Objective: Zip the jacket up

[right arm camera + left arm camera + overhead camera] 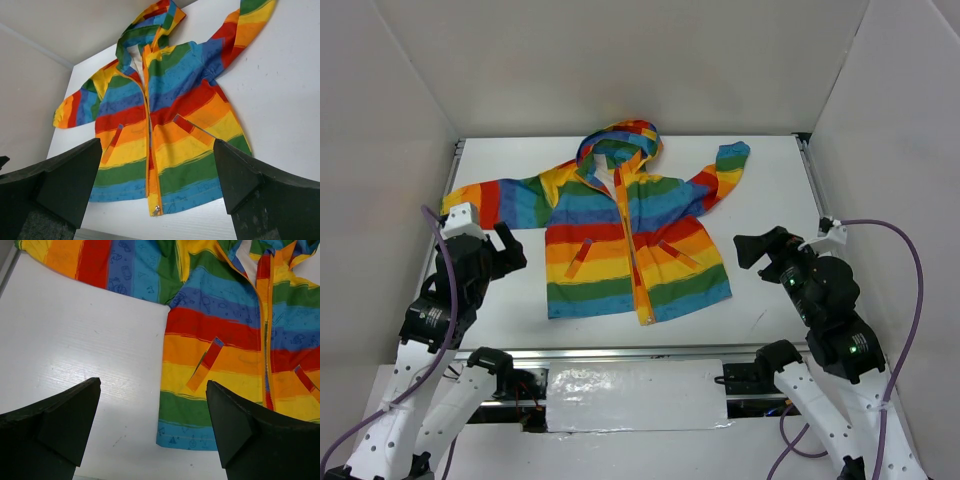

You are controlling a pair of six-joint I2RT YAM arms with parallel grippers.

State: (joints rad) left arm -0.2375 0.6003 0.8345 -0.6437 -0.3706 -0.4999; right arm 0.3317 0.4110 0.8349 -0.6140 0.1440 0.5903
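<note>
Both grippers stand with the fingers spread wide and nothing between them. The left gripper (508, 248) and the right gripper (744, 250) hang above the table (770, 180), one on each side of the jacket (630, 240), and neither touches it.

The jacket lies flat on its back, ahead of both tools and between them, with the hood at the far end and the hem nearest to the fingers. I judge that the zipping is not yet begun: the slider (157, 210) sits at the very bottom of the orange zipper (148, 130). This is the approach step. Probably one tool must pinch the hem just beside the slider to hold the cloth tight, and the other must take the small pull and draw it away from itself, toward the hood.

The right wrist view shows the metal slider clearly, low and centred between its fingers. The left wrist view does not show it; there the zipper runs down behind its right finger (240, 425), but the teeth and one pocket trim (205, 365) are seen sharply. Only the top view shows both arms together.
</note>
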